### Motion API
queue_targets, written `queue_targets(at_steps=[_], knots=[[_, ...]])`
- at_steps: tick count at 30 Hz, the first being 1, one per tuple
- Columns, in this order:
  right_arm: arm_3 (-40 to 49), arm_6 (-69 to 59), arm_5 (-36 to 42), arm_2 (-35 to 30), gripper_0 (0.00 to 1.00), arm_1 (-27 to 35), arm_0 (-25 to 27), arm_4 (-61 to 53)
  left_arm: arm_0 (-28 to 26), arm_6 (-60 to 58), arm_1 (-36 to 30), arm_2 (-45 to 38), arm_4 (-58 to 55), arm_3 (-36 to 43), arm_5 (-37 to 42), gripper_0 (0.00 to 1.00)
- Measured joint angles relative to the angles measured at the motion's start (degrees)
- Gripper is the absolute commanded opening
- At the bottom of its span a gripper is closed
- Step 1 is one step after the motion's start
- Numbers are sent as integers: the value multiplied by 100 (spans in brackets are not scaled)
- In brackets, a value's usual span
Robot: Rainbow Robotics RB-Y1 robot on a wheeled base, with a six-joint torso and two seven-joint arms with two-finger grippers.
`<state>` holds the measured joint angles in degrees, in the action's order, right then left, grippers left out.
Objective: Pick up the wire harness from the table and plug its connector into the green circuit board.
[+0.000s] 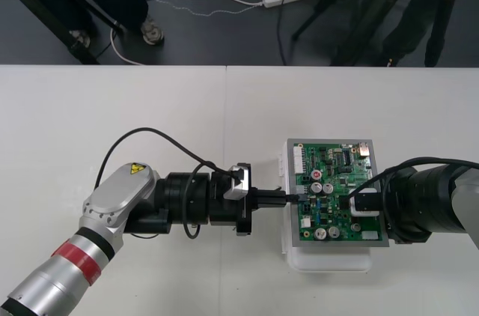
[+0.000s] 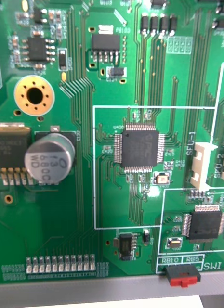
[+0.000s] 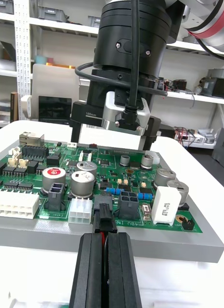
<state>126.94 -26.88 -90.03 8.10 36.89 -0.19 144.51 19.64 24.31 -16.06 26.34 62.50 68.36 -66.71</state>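
The green circuit board (image 1: pixel 337 181) lies on its white base (image 1: pixel 329 260) at the table's right of centre. My left gripper (image 1: pixel 288 198) reaches in level from the left to the board's left edge. In the left wrist view this gripper (image 3: pixel 106 237) is shut on the harness's small black plug (image 3: pixel 104 219), with a red wire showing between the fingers. The plug touches the board's edge between a white header (image 3: pixel 81 211) and a black one (image 3: pixel 128 204); I cannot tell whether it is seated. My right gripper (image 1: pixel 359 205) hovers over the board's right half, close above the green board (image 2: pixel 68 192).
Tall capacitors (image 3: pixel 85 183) and a white block (image 3: pixel 164 204) stand just behind the plug. The right gripper (image 3: pixel 124 113) hangs over the board's right side. A black cable (image 1: pixel 150 136) loops over my left arm. Bare table (image 1: pixel 112 106) stretches to the left and back.
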Motion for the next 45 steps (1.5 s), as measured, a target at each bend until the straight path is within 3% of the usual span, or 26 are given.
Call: queue_targets(at_steps=[45], knots=[[0, 0, -1, 0, 100, 0, 0, 2, 0, 301, 74, 3, 64, 0, 91, 0]])
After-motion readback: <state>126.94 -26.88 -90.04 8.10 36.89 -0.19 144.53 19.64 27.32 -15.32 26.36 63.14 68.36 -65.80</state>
